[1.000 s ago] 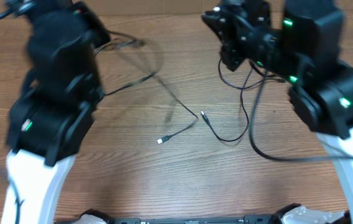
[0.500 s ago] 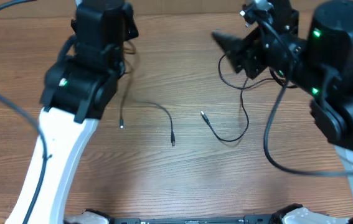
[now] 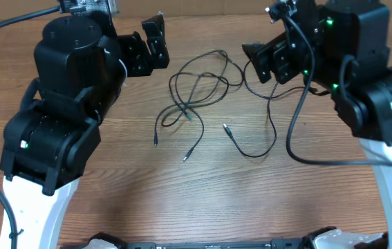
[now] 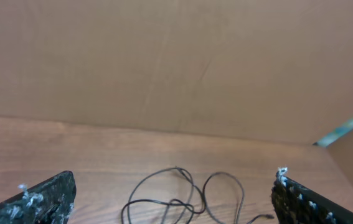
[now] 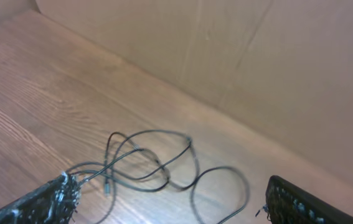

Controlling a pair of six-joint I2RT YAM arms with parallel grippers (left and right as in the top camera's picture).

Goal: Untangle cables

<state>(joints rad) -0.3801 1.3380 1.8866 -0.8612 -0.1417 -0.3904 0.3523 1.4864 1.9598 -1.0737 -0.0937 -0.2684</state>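
Overhead: loose black cables (image 3: 182, 105) on table (image 3: 133, 197)

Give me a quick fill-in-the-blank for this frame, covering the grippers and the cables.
The left gripper and right gripper are both ___.
The cables lie on the table, held by ___ gripper.
The cables' colour is ___.
Missing words: open; neither; black.

Left wrist: cables (image 4: 175, 203) cut off btm edge.
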